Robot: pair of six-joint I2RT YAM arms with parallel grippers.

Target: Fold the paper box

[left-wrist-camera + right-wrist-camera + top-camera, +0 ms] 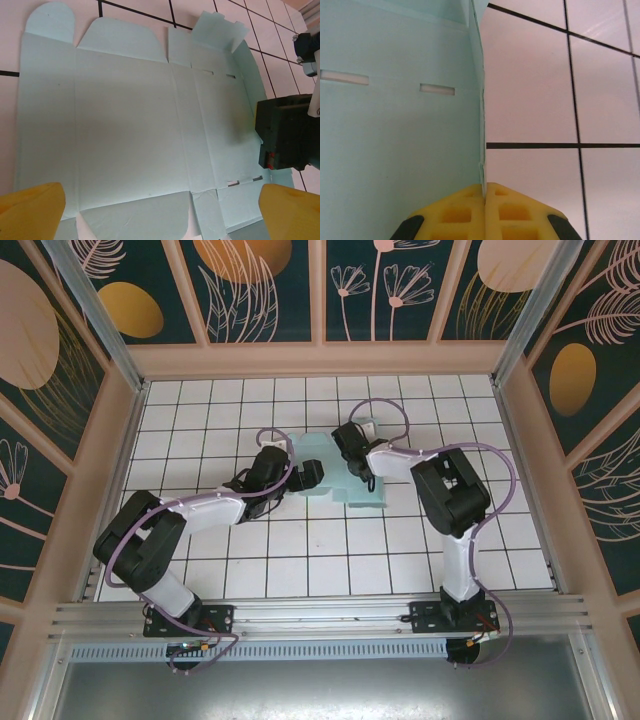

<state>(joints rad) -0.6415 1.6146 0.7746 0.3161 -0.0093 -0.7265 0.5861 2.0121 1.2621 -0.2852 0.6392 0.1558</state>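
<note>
While the left end effector (161,214) hovers opened wide above the paper box (125,130), which lies unfolded at the centre of the tabletop (300,560), the right end effector (484,197) is closed, pinching the box's raised right edge.

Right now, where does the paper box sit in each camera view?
Top external: the paper box lies just above the picture's centre.
Left wrist: it covers most of the picture.
Right wrist: it takes up the left half.
Shared landmark: the two slots, upper right in left wrist, upper left in right wrist.
</note>
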